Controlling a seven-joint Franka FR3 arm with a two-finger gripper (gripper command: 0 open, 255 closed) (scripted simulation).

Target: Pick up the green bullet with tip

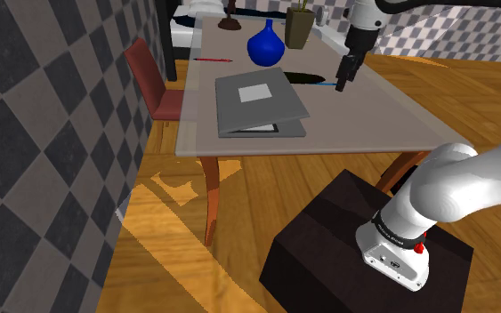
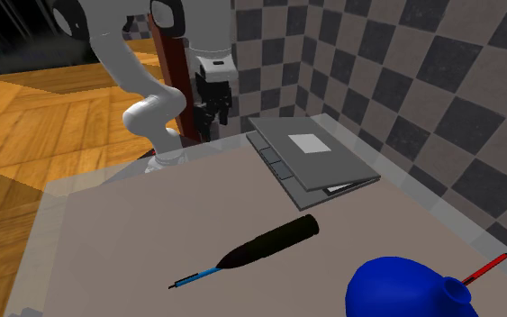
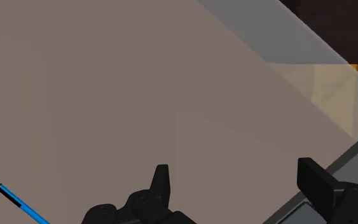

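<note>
While the gripper [image 1: 341, 84] hangs over the table [image 1: 373, 124] at the upper right of the shoulder view, its two black fingers [image 3: 161, 181] stand wide apart with only bare tabletop between them, gripping nothing. One bullet [image 1: 300, 78] lies flat on the table just to the left of the gripper in that view. It looks near-black rather than green, and a thin blue pen at its pointed end reaches toward the fingertips. In the wrist view the blue pen [image 3: 20, 203], ended in black, lies outside the gap, off to the side of one finger and apart from it. In the second exterior view the bullet [image 2: 274, 241] sits at lower centre, its tip slanting to the lower left, and the gripper [image 2: 213, 117] is above it in the frame, at the table's far edge. One flat grey laptop-like case [image 1: 259, 105] lies at the middle of the shoulder view. One blue vase [image 1: 266, 44] stands at upper centre there, and one red pen [image 1: 213, 60] lies to its left. One red chair [image 1: 155, 84] stands at the table's left side.
</note>
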